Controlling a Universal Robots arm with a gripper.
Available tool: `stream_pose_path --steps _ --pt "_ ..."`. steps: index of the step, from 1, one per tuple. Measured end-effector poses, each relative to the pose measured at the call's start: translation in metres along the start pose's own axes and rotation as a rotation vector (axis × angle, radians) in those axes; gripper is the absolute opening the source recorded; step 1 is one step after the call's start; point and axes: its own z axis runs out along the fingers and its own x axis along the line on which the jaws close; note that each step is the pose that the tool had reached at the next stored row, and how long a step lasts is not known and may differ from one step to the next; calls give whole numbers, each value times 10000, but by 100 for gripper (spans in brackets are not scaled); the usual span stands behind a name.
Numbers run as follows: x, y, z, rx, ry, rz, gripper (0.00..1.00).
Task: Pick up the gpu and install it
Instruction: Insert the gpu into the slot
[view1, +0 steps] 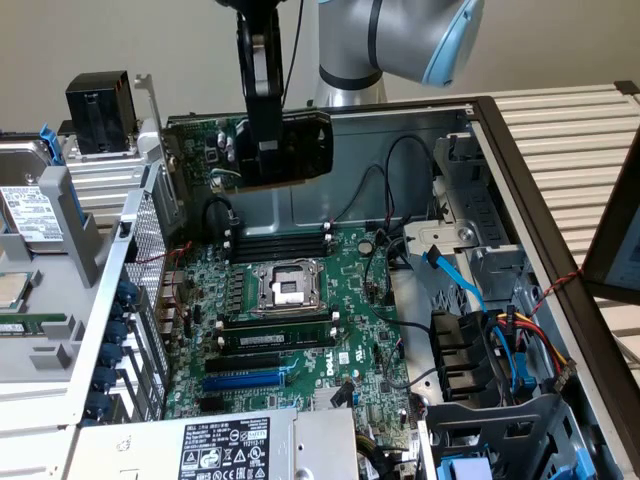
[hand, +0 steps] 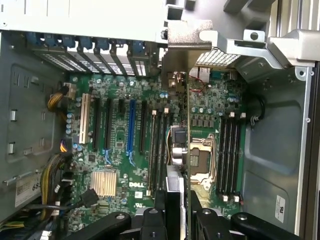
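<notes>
My gripper (view1: 264, 150) hangs above the open computer case, shut on the gpu (view1: 300, 148). The card is held on edge, its black fan shroud facing the exterior camera and its green board (view1: 218, 150) and silver end bracket (view1: 165, 160) toward the left. In the wrist view the gpu (hand: 174, 145) runs edge-on from my gripper (hand: 173, 202) out to its silver bracket (hand: 186, 37) near the case's rear slots. It hovers over the large motherboard (view1: 345, 330), above the area between the CPU socket (view1: 285, 287) and the expansion slots, touching nothing.
A blue expansion slot (hand: 131, 125) and black slots (hand: 107, 125) lie beside the RAM sticks (hand: 156, 145). The power supply (view1: 230, 445) sits at the front. A drive cage (view1: 40, 230) stands at the exterior view's left, with cables (view1: 500, 330) and fan housing at the right.
</notes>
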Motion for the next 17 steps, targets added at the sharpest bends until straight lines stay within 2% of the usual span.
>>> stream_pose_path --steps 5,11,17 --pt "2 -4 17 -2 23 -27 28" --pt "0 2 35 2 19 -27 28" --pt "4 14 135 4 18 24 28"
